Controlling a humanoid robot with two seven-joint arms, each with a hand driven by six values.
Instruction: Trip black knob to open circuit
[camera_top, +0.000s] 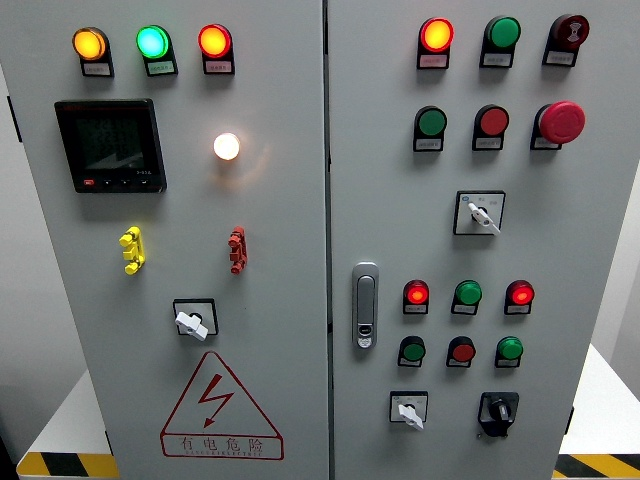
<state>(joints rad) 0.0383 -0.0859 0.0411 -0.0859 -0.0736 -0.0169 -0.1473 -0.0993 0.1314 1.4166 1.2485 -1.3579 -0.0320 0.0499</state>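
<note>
- No robot hand shows in the head view, so whether the fingers are spread or curled cannot be told.
- The black knob sits at the bottom right of the right door, lowest control in its column, on a black base with a pale pointer mark at its middle.
- Nothing covers the knob; the panel face around it is bare.
- Just left of it is a white switch on a square plate, its lever angled down to the right.
- Above these run two rows of three small lamps: a lit red lamp, a green one and a lit red one, then below them dark green, red and green.
- Higher up is another white selector, and above it a green button, a red button and a red mushroom button.
- The top row of the right door has a lit red lamp, a green lamp and a dark red one.
- A metal handle stands upright at the right door's left edge, beside the seam.
- The left door carries amber, green and red lit lamps, a black meter, a glowing white lamp, a yellow clip, a red clip, a white switch and a warning triangle.
</note>
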